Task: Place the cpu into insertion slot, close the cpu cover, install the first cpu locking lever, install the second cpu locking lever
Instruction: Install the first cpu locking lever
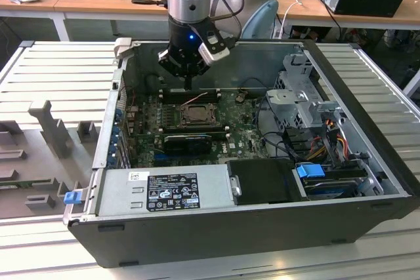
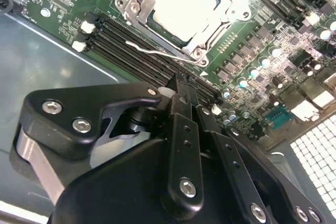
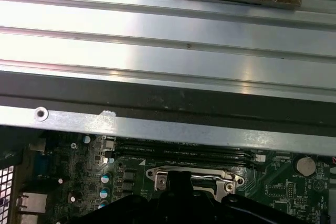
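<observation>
The cpu (image 2: 181, 3), a pale square chip, lies in the insertion slot (image 1: 195, 115) on the green board. The cpu cover (image 2: 210, 38), a metal frame, lies flat around it. A thin silver locking lever (image 2: 152, 50) sticks out along the socket's edge nearest the gripper. My gripper (image 2: 178, 85) hangs just above the black memory slots beside that edge. Its fingers are shut with nothing between them. In the exterior view the gripper (image 1: 188, 85) hovers just behind the socket. In the first wrist view the cpu cover (image 3: 231, 178) shows below the case wall.
Long black memory slots (image 2: 131, 51) flank the socket. The open case's wall (image 3: 157, 129) rises close behind the gripper. A power supply (image 1: 174, 191) sits at the front, and a drive cage (image 1: 302, 96) with cables (image 1: 275, 136) is on the exterior view's right.
</observation>
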`<action>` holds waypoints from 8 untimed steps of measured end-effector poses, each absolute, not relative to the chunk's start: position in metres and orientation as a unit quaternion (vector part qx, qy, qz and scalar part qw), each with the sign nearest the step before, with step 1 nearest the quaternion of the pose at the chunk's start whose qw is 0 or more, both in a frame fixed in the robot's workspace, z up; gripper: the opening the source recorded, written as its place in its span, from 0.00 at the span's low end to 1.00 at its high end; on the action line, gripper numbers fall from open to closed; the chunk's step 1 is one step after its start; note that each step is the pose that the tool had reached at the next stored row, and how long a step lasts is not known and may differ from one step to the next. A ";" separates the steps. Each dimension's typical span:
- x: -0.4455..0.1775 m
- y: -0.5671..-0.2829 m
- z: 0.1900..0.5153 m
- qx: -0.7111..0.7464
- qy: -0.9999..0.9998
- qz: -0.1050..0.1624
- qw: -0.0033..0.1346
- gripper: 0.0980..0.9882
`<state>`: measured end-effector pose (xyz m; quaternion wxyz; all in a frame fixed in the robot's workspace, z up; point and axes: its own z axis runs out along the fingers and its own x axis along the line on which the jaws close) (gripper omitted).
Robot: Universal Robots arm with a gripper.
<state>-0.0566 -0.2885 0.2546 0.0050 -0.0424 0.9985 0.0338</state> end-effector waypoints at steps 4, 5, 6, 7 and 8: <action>-0.055 -0.289 0.254 -0.042 0.999 0.034 0.005 0.01; -0.054 -0.288 0.254 -0.042 0.999 0.034 0.005 0.01; -0.053 -0.288 0.254 -0.042 0.999 0.034 0.005 0.01; -0.052 -0.288 0.254 -0.042 0.999 0.034 0.005 0.01; -0.051 -0.288 0.254 -0.042 0.999 0.034 0.005 0.01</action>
